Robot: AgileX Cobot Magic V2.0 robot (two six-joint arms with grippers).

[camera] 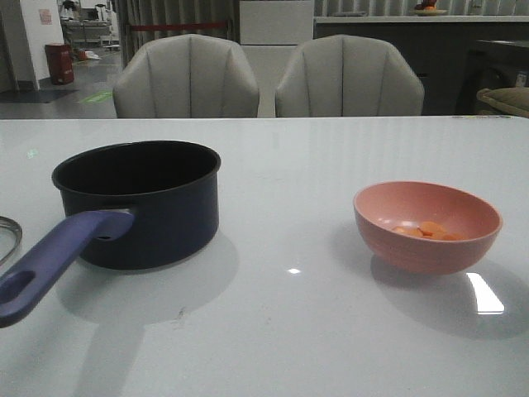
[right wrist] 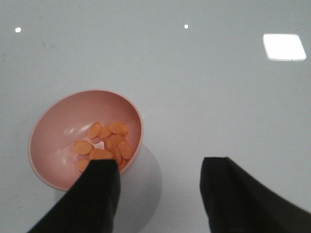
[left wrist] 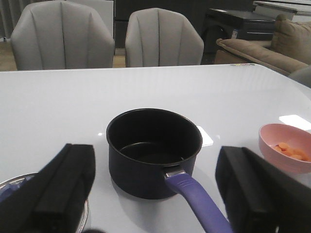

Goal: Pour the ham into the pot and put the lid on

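Ham (camera: 423, 230) not yet poured from bowl (camera: 427, 226); pot (camera: 139, 203) empty, lid (camera: 7, 238) off on bench (camera: 289, 331); both grippers' fingers spread, nothing gripped

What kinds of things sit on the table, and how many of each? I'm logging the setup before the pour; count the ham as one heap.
Pot: 1
Pink bowl: 1
Heap of ham, in the bowl: 1
Lid, only its rim showing at the left edge: 1
Total: 4
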